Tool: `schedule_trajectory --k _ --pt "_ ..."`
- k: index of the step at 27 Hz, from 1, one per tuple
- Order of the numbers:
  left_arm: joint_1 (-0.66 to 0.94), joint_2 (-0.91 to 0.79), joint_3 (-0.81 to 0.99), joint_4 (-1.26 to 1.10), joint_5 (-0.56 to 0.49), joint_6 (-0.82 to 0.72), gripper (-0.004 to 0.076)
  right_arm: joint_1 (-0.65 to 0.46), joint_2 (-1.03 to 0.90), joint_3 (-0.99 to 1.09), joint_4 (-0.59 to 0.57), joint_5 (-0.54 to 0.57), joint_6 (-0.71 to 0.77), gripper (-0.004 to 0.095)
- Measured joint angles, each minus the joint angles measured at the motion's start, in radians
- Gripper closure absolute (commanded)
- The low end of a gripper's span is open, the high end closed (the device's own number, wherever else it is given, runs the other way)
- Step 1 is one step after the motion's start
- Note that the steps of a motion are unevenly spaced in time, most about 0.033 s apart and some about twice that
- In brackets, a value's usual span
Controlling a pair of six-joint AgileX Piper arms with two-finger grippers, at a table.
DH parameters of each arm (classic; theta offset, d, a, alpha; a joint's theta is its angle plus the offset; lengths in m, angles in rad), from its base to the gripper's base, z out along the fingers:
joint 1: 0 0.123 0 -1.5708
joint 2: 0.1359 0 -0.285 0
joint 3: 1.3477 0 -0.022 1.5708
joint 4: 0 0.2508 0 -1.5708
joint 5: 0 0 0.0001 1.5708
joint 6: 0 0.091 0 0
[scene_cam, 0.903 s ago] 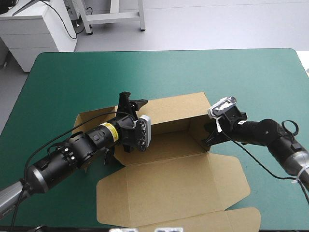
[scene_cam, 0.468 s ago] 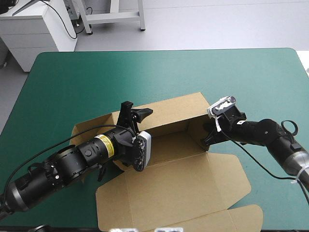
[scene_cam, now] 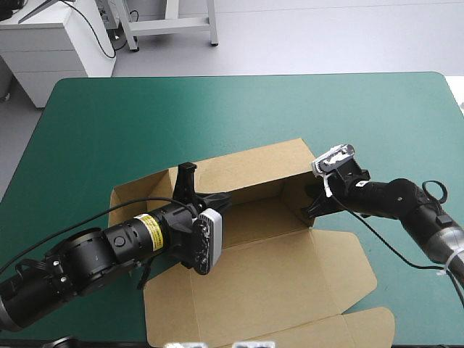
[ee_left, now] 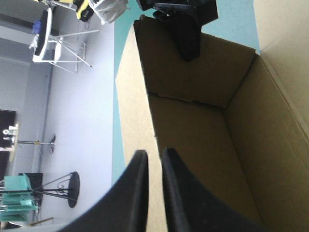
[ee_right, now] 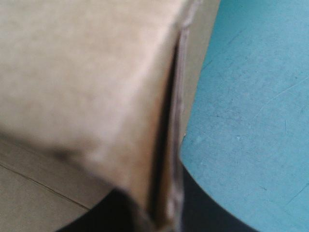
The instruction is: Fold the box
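The left gripper was seen all but closed, with nothing between its black fingers, above the box. The right gripper was clamped on the upright right wall, close to its near corner. The box lay at the middle of the teal-green cover, somewhat toward the near edge. Its far and right walls were raised and its wide near panel lay flat, while its left flaps were partly hidden under the left arm. Several failures were judged possible from this state. If the two arms were moved out of step, the board could be bent off its creases or torn at the far right corner, where the held right wall meets the far wall. If the right wall were pulled too hard, the thin sheet could be drawn out of the right fingers and the wall would spring back outward. Because nothing was seen to hold the base down, the whole box could be dragged across the cover or tipped. The left wall, not yet raised, could be crushed under the left arm.
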State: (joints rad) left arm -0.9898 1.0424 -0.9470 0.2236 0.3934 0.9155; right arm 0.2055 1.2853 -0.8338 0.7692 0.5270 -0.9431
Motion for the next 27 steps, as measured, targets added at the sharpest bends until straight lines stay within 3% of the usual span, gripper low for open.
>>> schedule_trajectory --k 9,17,23,27 --pt "0.000 0.095 -0.296 -0.132 0.428 -0.010 0.0708 0.000 0.000 0.000 0.000 -0.001 0.011 0.0926" --pt "0.061 0.231 -0.527 -0.146 0.624 -0.079 0.0708 0.000 0.000 0.000 -0.003 -0.002 0.017 0.0926" --pt "0.356 0.254 -0.596 -0.266 0.664 -0.094 0.0708 0.000 0.000 0.000 -0.004 -0.002 0.021 0.0926" --pt "0.688 0.251 -0.605 -0.457 0.702 -0.097 0.0709 0.000 0.000 0.000 -0.008 -0.002 0.021 0.0926"
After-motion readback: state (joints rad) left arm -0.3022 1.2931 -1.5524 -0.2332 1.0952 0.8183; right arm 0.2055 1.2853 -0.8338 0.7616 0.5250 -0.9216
